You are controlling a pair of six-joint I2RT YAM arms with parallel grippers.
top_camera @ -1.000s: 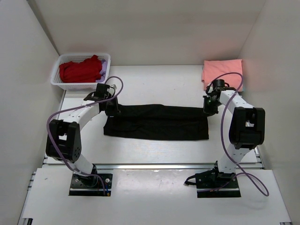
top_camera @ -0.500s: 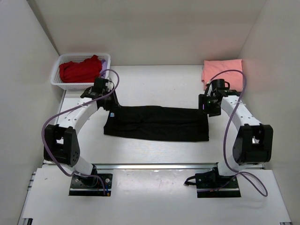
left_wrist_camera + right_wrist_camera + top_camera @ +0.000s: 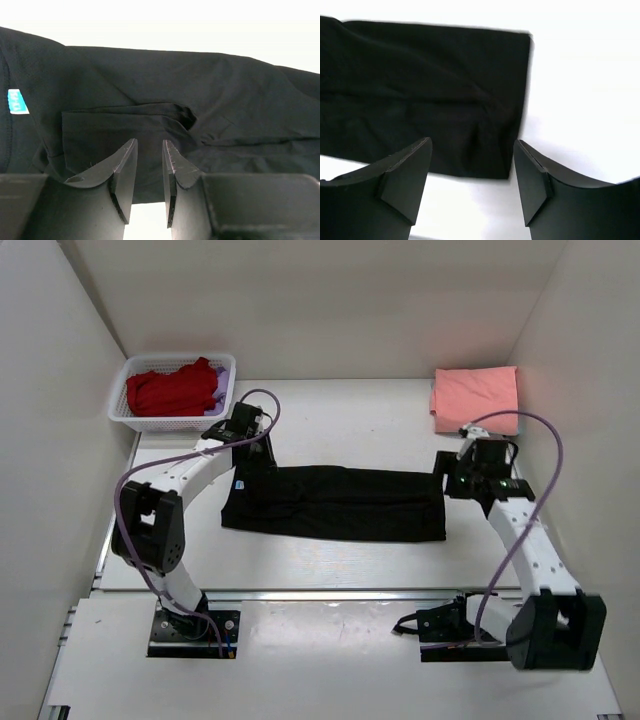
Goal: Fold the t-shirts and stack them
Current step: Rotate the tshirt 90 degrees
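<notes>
The black t-shirt (image 3: pixel 335 502) lies folded into a long flat strip across the middle of the table, its blue-white neck label (image 3: pixel 16 101) at the left end. My left gripper (image 3: pixel 260 460) hovers over that left end, open by a narrow gap with nothing between its fingers (image 3: pixel 125 165). At the strip's right end my right gripper (image 3: pixel 453 480) stands wide open and empty above the black t-shirt (image 3: pixel 420 100). A folded salmon-pink t-shirt (image 3: pixel 475 395) lies at the back right. The red t-shirt (image 3: pixel 170 390) and a bit of the lilac one (image 3: pixel 222 392) sit in the basket.
The white lattice basket (image 3: pixel 120 418) stands at the back left corner. White walls close in the table on the left, back and right. Bare table shows in front of the black strip and between it and the back wall.
Both grippers have opened and let go of the black shirt's ends. The left gripper shifted right along the far edge; the right arm drew back to the right and nearer.
</notes>
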